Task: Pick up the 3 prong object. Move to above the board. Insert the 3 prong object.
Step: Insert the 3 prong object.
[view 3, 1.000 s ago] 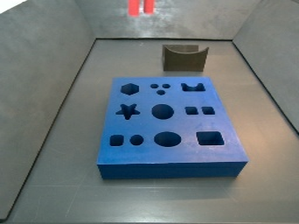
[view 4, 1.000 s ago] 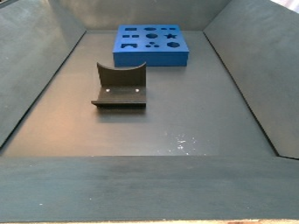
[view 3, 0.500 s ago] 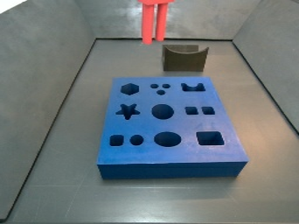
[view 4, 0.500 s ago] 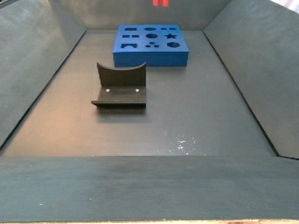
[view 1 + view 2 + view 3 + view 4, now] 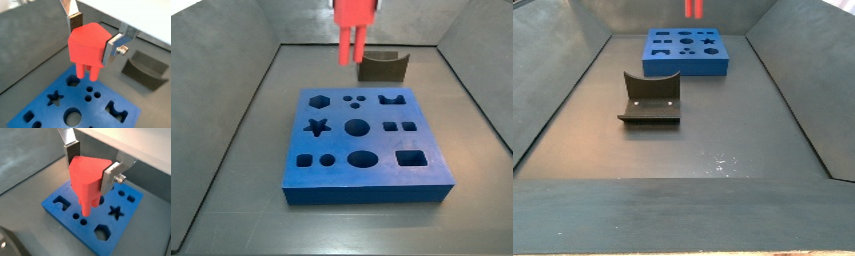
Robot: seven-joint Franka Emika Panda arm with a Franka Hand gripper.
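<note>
My gripper point(image 5: 93, 37) is shut on the red-orange 3 prong object point(image 5: 89, 47), with the silver fingers point(image 5: 75, 21) clamping its blocky top and the prongs pointing down. Both wrist views show this grip; in the wrist view from the opposite side the gripper point(image 5: 91, 168) holds the object point(image 5: 87, 183) the same way. The object hangs above the blue board point(image 5: 93, 107) without touching it, prongs over the part with small cutouts point(image 5: 97, 220). In both side views the object point(image 5: 352, 30) point(image 5: 695, 8) shows at the top edge, above the board's point(image 5: 331, 143) point(image 5: 684, 67) far end; the gripper is out of frame except for its fingertips in one view.
The dark fixture point(image 5: 381, 66) stands on the grey tray floor behind the board, and also shows in a side view point(image 5: 649, 100) and a wrist view point(image 5: 147, 70). Sloped grey tray walls point(image 5: 231, 130) enclose the floor.
The 3 prong object has come down from the top edge of the side view and moved slightly right, closer to the board. The board and fixture have not moved.
</note>
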